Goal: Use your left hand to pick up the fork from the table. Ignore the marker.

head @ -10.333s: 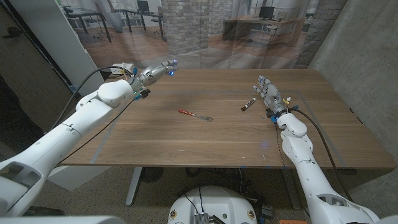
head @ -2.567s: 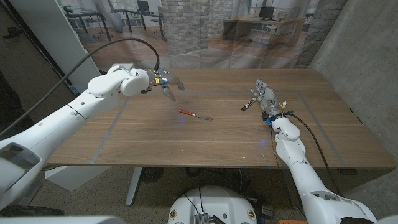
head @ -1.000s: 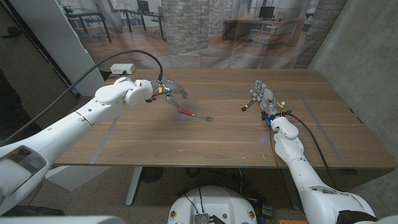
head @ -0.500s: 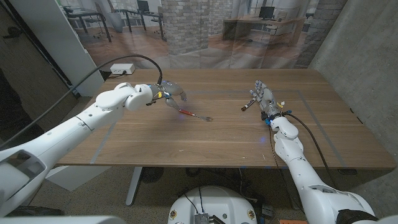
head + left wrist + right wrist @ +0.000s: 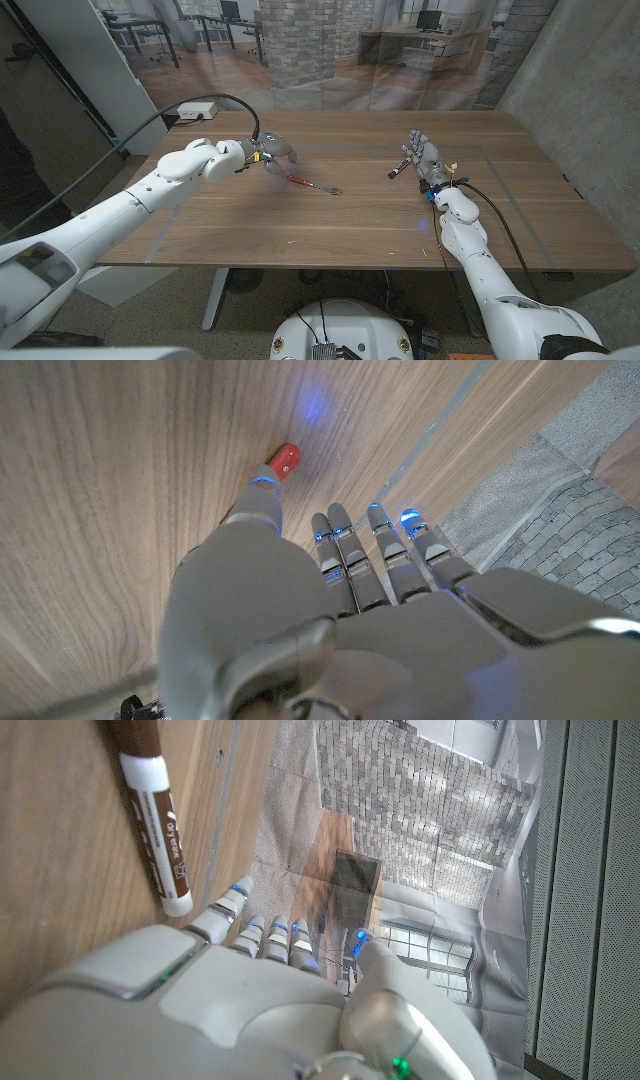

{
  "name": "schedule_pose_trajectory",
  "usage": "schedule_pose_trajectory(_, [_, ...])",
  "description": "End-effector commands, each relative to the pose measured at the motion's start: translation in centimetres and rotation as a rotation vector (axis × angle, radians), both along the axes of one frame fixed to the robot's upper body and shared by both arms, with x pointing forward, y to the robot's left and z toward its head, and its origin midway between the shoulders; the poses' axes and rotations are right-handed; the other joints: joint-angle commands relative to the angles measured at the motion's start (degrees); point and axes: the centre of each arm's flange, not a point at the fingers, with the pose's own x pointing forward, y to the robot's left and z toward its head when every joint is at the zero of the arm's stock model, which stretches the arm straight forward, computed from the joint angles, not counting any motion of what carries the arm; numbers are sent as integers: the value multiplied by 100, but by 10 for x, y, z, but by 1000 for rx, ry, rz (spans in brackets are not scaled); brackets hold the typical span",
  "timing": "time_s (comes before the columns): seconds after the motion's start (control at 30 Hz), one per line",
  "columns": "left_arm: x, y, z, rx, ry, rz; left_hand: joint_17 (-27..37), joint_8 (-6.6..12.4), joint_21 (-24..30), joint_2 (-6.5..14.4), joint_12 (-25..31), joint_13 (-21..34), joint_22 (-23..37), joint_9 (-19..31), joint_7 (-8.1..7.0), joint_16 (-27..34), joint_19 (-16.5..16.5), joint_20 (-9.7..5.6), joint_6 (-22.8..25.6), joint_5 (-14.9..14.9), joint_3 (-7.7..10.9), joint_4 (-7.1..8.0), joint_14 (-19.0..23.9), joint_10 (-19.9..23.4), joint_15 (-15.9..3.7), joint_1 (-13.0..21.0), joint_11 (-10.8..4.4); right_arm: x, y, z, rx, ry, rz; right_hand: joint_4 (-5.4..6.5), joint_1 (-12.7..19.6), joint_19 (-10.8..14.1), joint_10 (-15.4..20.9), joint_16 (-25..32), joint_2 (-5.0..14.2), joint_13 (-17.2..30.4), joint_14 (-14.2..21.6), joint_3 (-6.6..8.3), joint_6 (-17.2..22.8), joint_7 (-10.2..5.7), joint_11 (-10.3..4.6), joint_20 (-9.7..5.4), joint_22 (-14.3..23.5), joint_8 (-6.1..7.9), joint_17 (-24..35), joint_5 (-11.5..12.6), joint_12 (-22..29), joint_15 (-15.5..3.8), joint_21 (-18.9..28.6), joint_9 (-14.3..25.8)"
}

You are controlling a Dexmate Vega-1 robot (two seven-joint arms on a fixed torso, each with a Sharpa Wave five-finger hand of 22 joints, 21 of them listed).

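The bench (image 5: 330,225) is seen to be of brown wood with a fine straight grain and a smooth, faintly sheened finish. The fork (image 5: 314,184) is shown with a glossy red plastic-looking handle and a dull metal head. The marker (image 5: 150,810) is cased in smooth brown and white plastic. The left hand (image 5: 330,620) is shelled in matt grey, with smooth fingers (image 5: 345,555).

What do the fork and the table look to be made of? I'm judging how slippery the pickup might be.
The fork has a glossy red handle, probably plastic, judging by the rounded shiny end in the left wrist view; its thin tines look greyish, likely metal, though they are too small to be sure. The table shows brown wood grain with a smooth matte finish, either wood or a wood-look laminate.
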Motion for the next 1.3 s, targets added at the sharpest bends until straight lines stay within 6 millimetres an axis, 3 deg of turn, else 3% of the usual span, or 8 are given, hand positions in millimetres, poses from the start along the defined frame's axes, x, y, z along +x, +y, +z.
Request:
schedule_pose_trajectory(0.03, [10,-1,-2,-2,0,-5,38,70,47,13,61,30,26,14,-22,54,60,2,99,31,-36,-6,60,111,-651,44,-8,4,0,1,2,6,-2,-22,-39,21,41,18,-33,34,11,18,45,5,-5,-45,27,19,19,24,5,18,37,14])
schedule_pose_trajectory(1.3, [18,-12,-26,-18,39,-48,221,246,87,75,231,208,38,36,-77,169,90,-32,351,37,-201,-8,151,283,-685,140,-49,12,-2,-3,10,20,0,-33,-48,16,39,18,-36,34,11,15,44,2,-5,-45,28,17,20,33,4,25,34,14])
